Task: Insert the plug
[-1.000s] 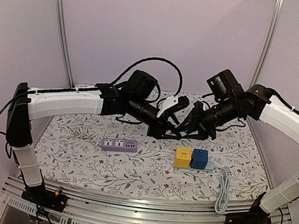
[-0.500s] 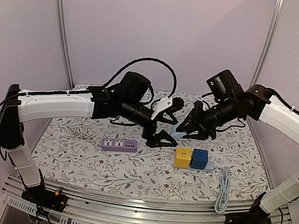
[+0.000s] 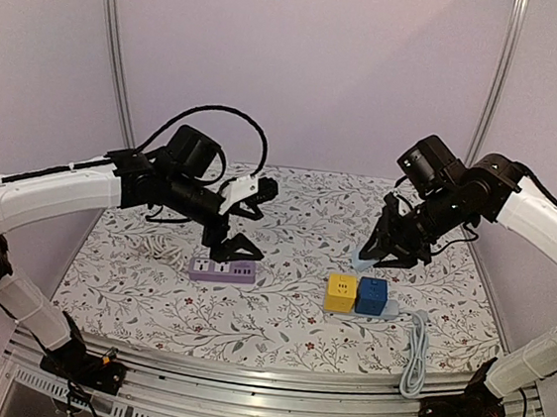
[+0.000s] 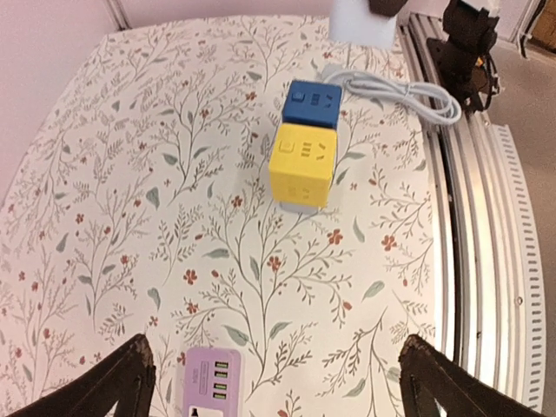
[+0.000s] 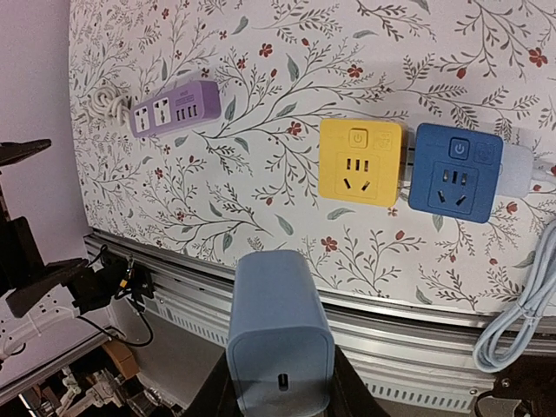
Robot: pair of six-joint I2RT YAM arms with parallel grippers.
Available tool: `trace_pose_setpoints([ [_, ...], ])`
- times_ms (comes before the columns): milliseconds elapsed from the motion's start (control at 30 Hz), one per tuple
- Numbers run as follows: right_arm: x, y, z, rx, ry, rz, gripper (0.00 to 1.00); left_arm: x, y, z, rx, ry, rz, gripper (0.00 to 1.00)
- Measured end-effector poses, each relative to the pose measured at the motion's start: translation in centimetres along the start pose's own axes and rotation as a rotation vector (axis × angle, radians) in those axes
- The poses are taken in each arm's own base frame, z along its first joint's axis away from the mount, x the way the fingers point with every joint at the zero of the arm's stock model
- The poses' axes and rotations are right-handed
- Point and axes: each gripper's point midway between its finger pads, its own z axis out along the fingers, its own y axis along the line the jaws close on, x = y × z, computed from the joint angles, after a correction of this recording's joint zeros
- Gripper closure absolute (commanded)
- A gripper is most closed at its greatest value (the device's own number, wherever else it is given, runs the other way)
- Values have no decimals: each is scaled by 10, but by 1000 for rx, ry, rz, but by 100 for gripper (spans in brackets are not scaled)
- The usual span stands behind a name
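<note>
Holding the pale blue plug (image 5: 280, 347) tight in the right hand (image 3: 384, 251), up in the air over the blue socket cube (image 3: 372, 296) and the yellow socket cube (image 3: 340, 293). Not plugged in yet; probably needs lining up, then pushing down. Left hand (image 3: 240, 226) spread wide apart, holding nothing, off to the left above the purple power strip (image 3: 222, 269). Plenty of bare worktop (image 3: 276, 328) between the hands. White cable (image 3: 415, 354) looping by the near right edge.

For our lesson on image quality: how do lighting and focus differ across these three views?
Top external view: soft, even light, faint shadows, all sharp. Left wrist view: yellow socket cube crisp, blue plug at the top edge washed out. Right wrist view: that plug, near the lens, looks slightly soft.
</note>
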Motion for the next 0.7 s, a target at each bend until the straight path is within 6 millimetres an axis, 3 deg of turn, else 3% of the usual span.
trace_pose_setpoints([
  [367, 0, -25, -26, 110, -55, -96, 100, 145, 22, 18, 86, 497, -87, 12],
  [500, 1, -31, -32, 131, -64, -113, 100, 165, 30, 21, 92, 578, -78, 13],
  [700, 4, -39, -34, 165, -54, -115, 100, 172, 52, 31, 73, 617, -62, 21],
])
